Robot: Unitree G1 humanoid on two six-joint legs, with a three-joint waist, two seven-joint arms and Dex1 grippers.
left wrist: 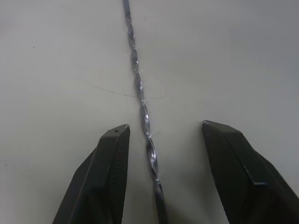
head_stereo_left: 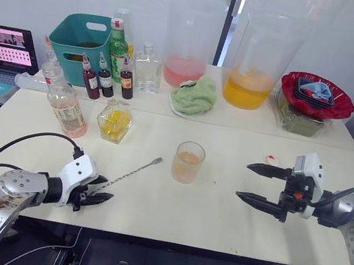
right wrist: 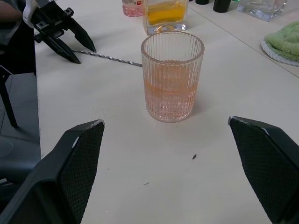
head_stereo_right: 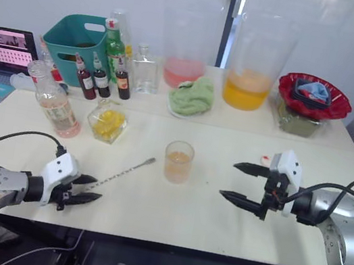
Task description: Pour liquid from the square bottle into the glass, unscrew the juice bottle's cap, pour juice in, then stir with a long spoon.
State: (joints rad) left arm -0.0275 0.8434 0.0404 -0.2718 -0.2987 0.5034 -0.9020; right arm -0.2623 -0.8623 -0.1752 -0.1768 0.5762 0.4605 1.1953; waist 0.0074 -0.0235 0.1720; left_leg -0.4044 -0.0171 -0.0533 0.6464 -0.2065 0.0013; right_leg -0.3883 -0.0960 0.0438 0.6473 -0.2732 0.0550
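The left hand [head_stereo_left: 98, 195] sits low in the lower left of the left eye view, on the pale surface [head_stereo_left: 217, 215], with its two black fingers [left wrist: 105, 177] apart and the twisted handle of the long spoon [head_stereo_left: 130, 173] lying between them. In the left wrist view neither finger touches the metal. The spoon lies flat on the surface, running from the left hand up and to the right, its small bowl ending just left of the glass [head_stereo_left: 188, 163].

The right hand [head_stereo_left: 258, 185] is at the right of the frame, level with the glass and well apart from it, its fingers spread wide and pointing toward it, holding nothing.

The glass stands upright near the middle of the frame, ribbed, partly filled with a pale orange-pink mix. To its upper left stands the square bottle [head_stereo_left: 114, 121], holding some yellow liquid [head_stereo_left: 115, 124]. Left of that is the juice bottle [head_stereo_left: 64, 103], its mouth uncapped, with pink juice [head_stereo_left: 70, 120] in its lower part. A small white and red cap-like object [head_stereo_left: 271, 159] lies on the surface just above the right hand.
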